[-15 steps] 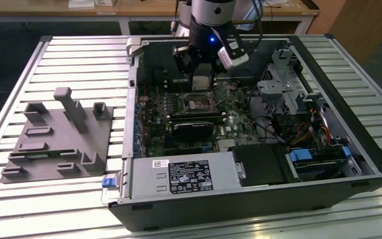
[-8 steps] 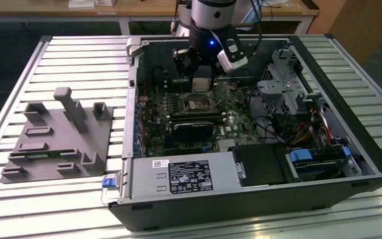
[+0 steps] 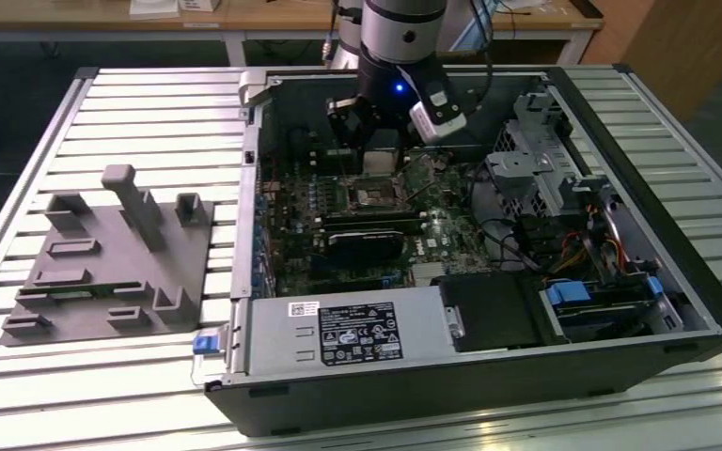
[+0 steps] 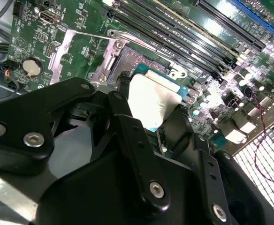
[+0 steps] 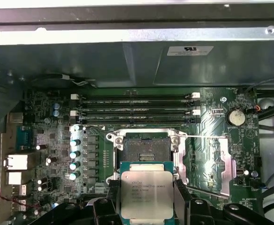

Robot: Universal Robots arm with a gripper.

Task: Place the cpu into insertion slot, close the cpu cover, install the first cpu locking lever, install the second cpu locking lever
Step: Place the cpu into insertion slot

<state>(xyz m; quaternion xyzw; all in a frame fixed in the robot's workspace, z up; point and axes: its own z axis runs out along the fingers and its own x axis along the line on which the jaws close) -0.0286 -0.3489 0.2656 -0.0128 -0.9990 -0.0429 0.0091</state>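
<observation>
- Hand (image 5: pixel 147 199): closed on the cpu (image 5: pixel 147 193). One black finger (image 5: pixel 112 193) bears on each of two opposite edges.
- Cpu attitude: carried flat with the pale metal top facing up. The chip is close to square, so no long axis can be made out. Its edges lie square with the rim of the insertion slot (image 5: pixel 146 150), and a strip of green substrate leads on the side facing the slot.
- Cpu position: clear of the board and not seated. In the first wrist view it sits just short of the slot; in the second wrist view it overlaps the slot's edge.
- Insertion slot: its dark recessed centre is exposed.
- Cpu cover (image 5: pixel 216 165): swung off the slot, lying beside it — a silvery plate.
- Locking levers (image 5: pixel 205 136): two thin wire arms running out from the slot's corners along either side of the cover. Whether they are hooked I cannot tell.
- Memory slots (image 5: pixel 137 108): long dark rows beyond the slot, parallel to its far rim.
- Computer case (image 3: pixel 487 381): open, lying on the slatted worktop (image 3: pixel 148 103). The arm reaches down into the far half.
- Grey fixture (image 3: pixel 110 263): on the worktop to the exterior view's left of the case — well apart from the hand.
</observation>
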